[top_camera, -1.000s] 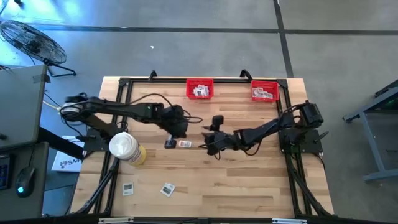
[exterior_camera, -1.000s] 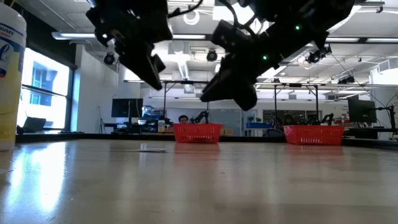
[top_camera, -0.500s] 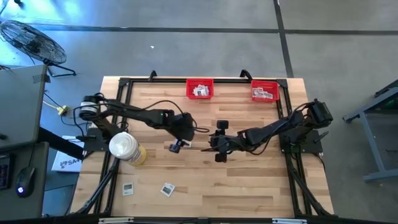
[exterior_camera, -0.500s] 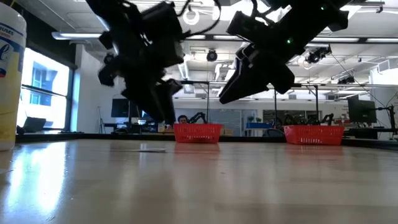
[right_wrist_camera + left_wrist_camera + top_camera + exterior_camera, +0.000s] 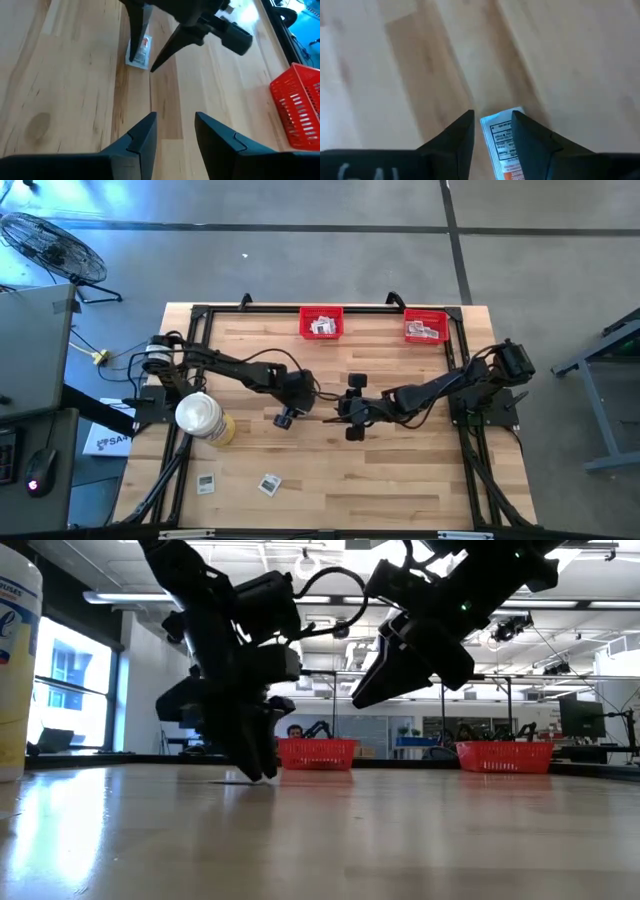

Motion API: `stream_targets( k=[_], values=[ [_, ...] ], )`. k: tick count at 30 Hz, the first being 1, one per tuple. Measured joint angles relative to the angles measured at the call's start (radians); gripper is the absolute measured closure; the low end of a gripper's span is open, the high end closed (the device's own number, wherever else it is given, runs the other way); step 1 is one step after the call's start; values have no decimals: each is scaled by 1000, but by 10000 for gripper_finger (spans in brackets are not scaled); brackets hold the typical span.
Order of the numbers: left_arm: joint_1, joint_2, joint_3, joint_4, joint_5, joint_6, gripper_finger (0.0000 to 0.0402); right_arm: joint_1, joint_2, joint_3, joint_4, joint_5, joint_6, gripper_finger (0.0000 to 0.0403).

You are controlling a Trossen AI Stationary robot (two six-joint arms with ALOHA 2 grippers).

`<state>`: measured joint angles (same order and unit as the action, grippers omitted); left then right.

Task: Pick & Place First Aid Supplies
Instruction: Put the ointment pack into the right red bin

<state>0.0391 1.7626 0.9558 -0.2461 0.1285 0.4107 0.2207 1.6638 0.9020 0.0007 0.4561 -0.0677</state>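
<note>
- Since the earlier frame, left gripper [image 5: 492,137] has dropped to the table [image 5: 400,480], fingers spread astride a packet [image 5: 501,142] lying flat mid-table.
- Right gripper [image 5: 175,131] hovers nearby, parted, empty.
- Progress: two red bins [image 5: 321,322] already hold packets; two loose packets [image 5: 268,484] remain near the front edge.

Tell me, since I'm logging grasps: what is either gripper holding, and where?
Nothing yet. The left gripper straddles a packet on the table, fingers open; the right gripper is empty.
</note>
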Motion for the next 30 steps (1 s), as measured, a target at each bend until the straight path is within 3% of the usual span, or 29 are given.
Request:
stream_targets(
  k=[9, 17, 30],
  values=[
    [1, 32, 5, 24, -36, -31, 317, 0, 0, 0, -3, -3, 5, 276],
    [0, 51, 4, 14, -34, -49, 395, 0, 0, 0, -2, -19, 8, 276],
    [0, 36, 27, -8, -52, -84, 399, 0, 1, 0, -1, -26, 8, 276]
  ],
)
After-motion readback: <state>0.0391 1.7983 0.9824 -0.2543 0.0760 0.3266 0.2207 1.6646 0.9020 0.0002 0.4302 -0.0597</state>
